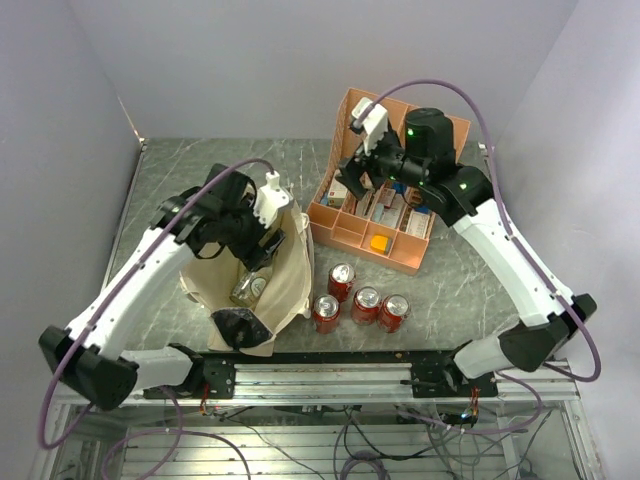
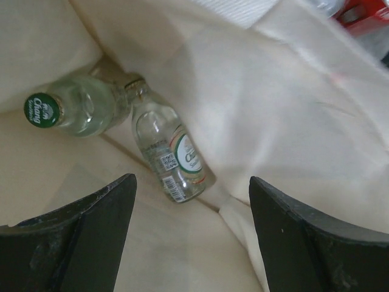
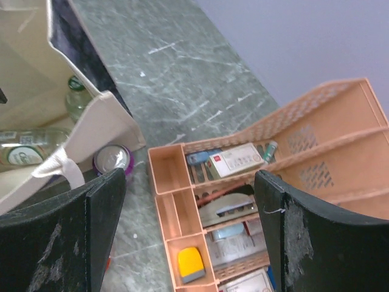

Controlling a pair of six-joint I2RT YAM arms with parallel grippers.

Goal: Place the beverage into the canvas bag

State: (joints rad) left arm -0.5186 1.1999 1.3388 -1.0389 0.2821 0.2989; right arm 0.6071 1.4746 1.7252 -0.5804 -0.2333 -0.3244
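Note:
The cream canvas bag (image 1: 290, 270) stands open at the front left, its dark panel (image 1: 243, 328) toward the near edge. Two clear glass beverage bottles are inside on the fabric (image 2: 292, 109): one with a green cap (image 2: 67, 112), one beside it (image 2: 170, 152). My left gripper (image 2: 191, 182) hangs open just above the bag's mouth (image 1: 262, 245), holding nothing. Several red beverage cans stand on the table right of the bag (image 1: 342, 282) (image 1: 366, 304). My right gripper (image 3: 189, 176) is open and empty, held above the organizer (image 1: 355, 180).
An orange-pink divided organizer (image 1: 400, 262) with small boxes and a yellow item (image 3: 190, 264) sits at the back right. One can (image 3: 112, 159) stands close to the bag's corner (image 3: 103, 118). Grey walls close in the marbled table (image 1: 200, 160) on three sides.

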